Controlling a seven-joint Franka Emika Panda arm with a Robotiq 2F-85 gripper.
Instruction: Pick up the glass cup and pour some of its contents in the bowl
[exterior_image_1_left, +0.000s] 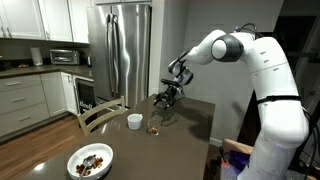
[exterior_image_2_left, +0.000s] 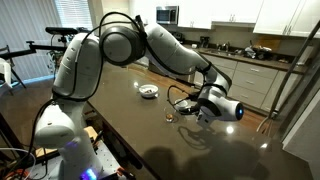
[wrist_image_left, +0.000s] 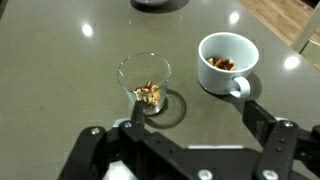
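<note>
On a dark kitchen table (exterior_image_1_left: 190, 125), the glass (wrist_image_left: 146, 85) of brown bits (wrist_image_left: 149, 95) stands upright beside a white cup (wrist_image_left: 227, 62), well apart from the bowl (exterior_image_1_left: 90, 160); the gripper (wrist_image_left: 180, 135) hovers beside it, jaws wide open and empty, so the grasp seems next: lower around the glass, then close.

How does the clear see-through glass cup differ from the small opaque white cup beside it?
The clear glass cup is see-through and has no handle; the small white cup is opaque with a handle. In the wrist view the glass cup stands near the centre, the white cup off to the side. Both stand upright holding brown bits.
</note>
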